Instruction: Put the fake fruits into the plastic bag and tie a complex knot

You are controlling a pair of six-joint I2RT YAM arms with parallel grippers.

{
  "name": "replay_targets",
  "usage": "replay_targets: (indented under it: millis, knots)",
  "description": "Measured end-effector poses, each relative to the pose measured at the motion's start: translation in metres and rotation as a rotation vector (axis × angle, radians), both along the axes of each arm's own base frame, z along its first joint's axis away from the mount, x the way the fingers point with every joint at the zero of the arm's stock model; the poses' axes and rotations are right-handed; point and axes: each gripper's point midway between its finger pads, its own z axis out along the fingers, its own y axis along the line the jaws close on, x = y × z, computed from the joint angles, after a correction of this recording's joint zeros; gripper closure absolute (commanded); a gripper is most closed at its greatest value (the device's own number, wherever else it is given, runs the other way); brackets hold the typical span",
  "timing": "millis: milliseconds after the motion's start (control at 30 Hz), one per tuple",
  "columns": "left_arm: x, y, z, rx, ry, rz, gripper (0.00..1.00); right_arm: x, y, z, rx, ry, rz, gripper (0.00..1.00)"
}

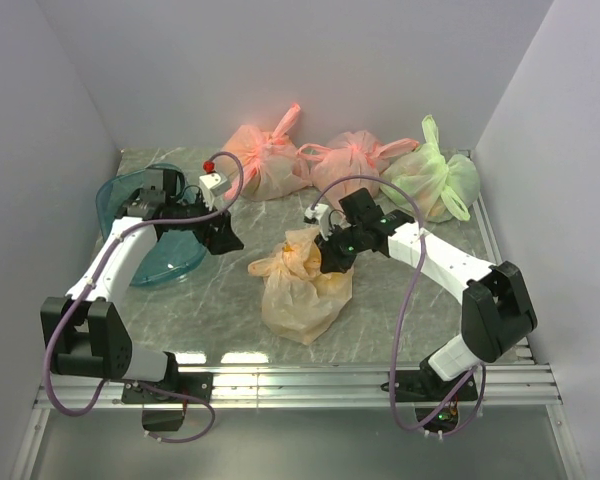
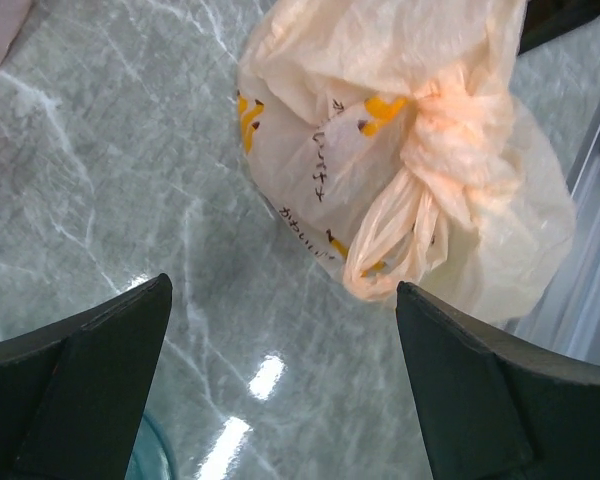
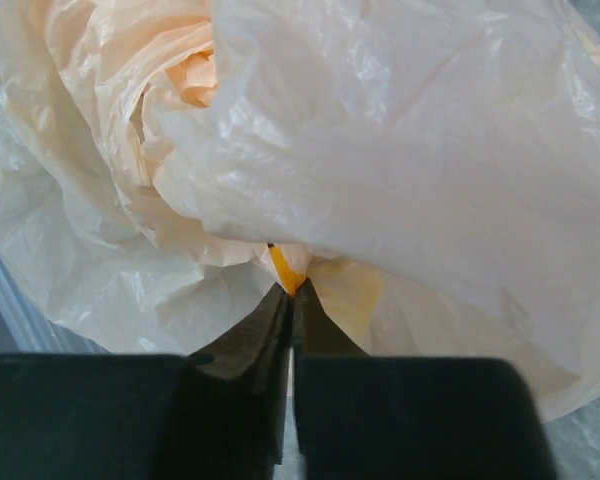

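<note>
Plain pale walls (image 1: 310,60) box in a grey marble-patterned bench (image 1: 220,310) on three sides — glossy, with bright glare patches beside the aluminium rail (image 1: 310,383) along its near edge.

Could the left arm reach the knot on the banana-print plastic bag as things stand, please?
Probably yes. The left gripper is open and faces the knot, with only bare marble table between them. The right gripper pinches the bag from the other side, seemingly clear of that path.

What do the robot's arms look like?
The left arm and right arm are white tubes with chunky black joints. A purple cable loops along each. The left tool and right tool are black, with wedge-shaped fingers.
</note>
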Motion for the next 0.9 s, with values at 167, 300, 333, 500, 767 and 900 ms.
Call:
replay_targets:
  millis: [167, 300, 333, 500, 767, 900]
  knots:
    - [-0.013, 0.0, -0.007, 0.033, -0.057, -0.117, 0.01, -0.003, -0.002, 0.001, -0.005, 0.002, 0.018, 1.0]
    - [-0.027, -0.006, -0.012, 0.063, -0.094, -0.226, 0.01, -0.004, 0.001, 0.016, 0.012, -0.01, 0.04, 1.0]
    - [-0.031, -0.011, -0.014, 0.071, -0.106, -0.257, 0.01, -0.003, 0.002, 0.02, 0.018, -0.017, 0.044, 1.0]
    - [-0.044, -0.036, -0.038, 0.146, -0.17, -0.385, 0.01, -0.004, 0.004, 0.026, 0.033, -0.019, 0.059, 1.0]
    - [-0.038, -0.052, -0.066, 0.222, -0.239, -0.429, 0.1, -0.007, 0.007, 0.032, 0.049, -0.008, 0.07, 1.0]
    - [-0.027, -0.06, -0.07, 0.198, -0.241, -0.405, 0.58, -0.006, 0.009, 0.036, 0.06, -0.011, 0.074, 1.0]
